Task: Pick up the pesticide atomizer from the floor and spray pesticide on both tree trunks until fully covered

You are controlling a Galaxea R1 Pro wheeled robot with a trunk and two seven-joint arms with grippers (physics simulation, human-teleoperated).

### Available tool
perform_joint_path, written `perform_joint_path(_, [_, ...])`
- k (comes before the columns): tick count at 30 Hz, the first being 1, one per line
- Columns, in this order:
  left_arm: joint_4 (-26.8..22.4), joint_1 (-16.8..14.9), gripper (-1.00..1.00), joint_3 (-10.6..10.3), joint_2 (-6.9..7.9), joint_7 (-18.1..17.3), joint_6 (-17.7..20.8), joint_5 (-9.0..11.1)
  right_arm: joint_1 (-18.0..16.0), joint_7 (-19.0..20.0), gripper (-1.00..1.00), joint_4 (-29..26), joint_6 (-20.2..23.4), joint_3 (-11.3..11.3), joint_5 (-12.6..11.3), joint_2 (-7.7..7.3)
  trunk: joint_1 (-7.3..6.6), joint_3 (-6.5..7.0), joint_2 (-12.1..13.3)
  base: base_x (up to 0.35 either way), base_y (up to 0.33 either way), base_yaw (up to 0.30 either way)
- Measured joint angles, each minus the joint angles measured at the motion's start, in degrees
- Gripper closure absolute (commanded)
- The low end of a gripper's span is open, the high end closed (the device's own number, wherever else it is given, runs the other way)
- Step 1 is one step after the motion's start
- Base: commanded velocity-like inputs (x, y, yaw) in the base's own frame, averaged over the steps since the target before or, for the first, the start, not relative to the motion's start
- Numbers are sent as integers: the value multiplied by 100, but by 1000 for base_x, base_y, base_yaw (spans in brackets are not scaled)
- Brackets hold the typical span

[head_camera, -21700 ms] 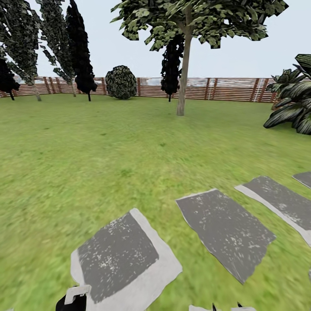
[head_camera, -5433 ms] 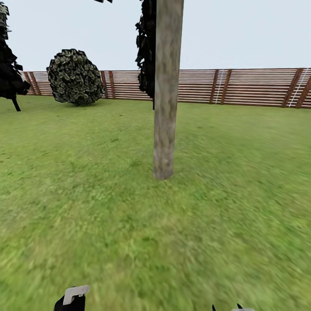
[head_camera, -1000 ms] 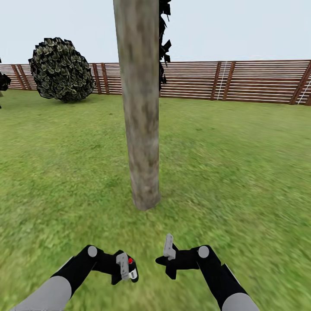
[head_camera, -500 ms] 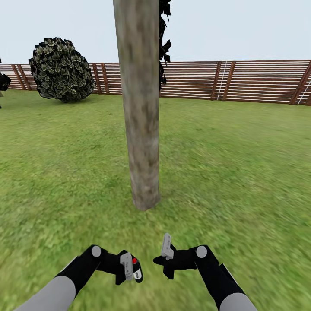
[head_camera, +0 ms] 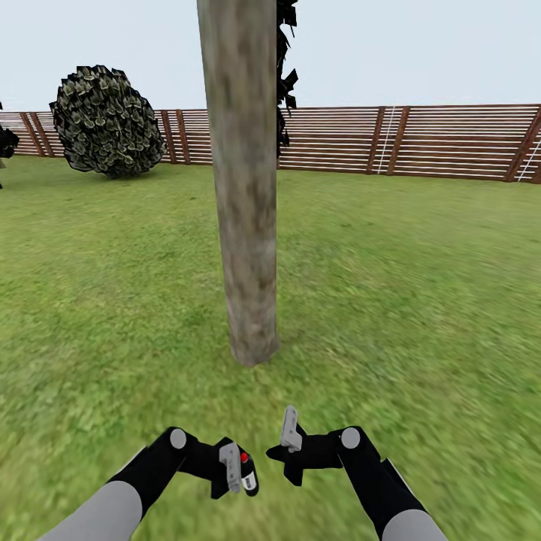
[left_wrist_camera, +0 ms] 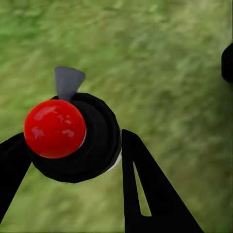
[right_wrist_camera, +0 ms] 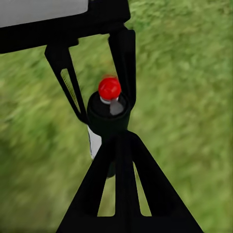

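Note:
The pesticide atomizer (head_camera: 248, 475), a small black bottle with a red top and a white label, sits between the fingers of my left gripper (head_camera: 237, 466), which is shut on it low over the grass. In the left wrist view its red top (left_wrist_camera: 54, 128) and black body (left_wrist_camera: 99, 143) lie between the two black fingers (left_wrist_camera: 145, 194). My right gripper (head_camera: 288, 434) is shut on nothing a hand's width to the right, and the right wrist view looks past it at the atomizer (right_wrist_camera: 108, 114). One tree's pale mottled trunk (head_camera: 244, 188) stands just ahead of both grippers.
Green grass (head_camera: 421, 300) spreads all around the trunk. A brown slatted fence (head_camera: 421, 143) runs across the back. A round dark bush (head_camera: 107, 124) sits at the far left by the fence, and a near-black conifer (head_camera: 284, 68) shows behind the trunk.
My left gripper has carried the atomizer a little to the right and lower, closer to the right gripper. The right gripper has barely moved. Over the older frames the view closed in on the trunk.

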Motion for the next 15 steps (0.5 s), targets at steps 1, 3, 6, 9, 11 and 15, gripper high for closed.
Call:
perform_joint_path(1, [0, 3, 100, 0, -6, -7, -6, -2, 0, 1, 100, 0, 0, 0, 0, 0, 0, 0, 0, 0, 0, 0])
perform_joint_path(3, [0, 10, 100, 0, -11, -15, -16, -4, 0, 3, 100, 0, 0, 0, 0, 0, 0, 0, 0, 0, 0, 0])
perform_joint_path(6, [0, 19, 100, -6, -43, -26, -34, -2, 0, 4, 100, 8, 0, 0, 2, 0, 0, 0, 0, 0, 0, 0])
perform_joint_path(9, [0, 22, 100, -57, -70, -28, -36, -4, 0, 3, 100, 9, 0, 0, 0, 0, 0, 0, 0, 0, 0, 0])
perform_joint_path(11, [0, 20, 100, -188, -77, -29, -37, 0, 0, 3, 100, 9, 0, 0, 2, 0, 0, 0, 0, 0, 0, 0])
perform_joint_path(15, [0, 18, 100, -290, -109, -29, -36, 3, 0, 4, 100, 9, 0, 0, 7, 0, 0, 0, 0, 0, 0, 0])
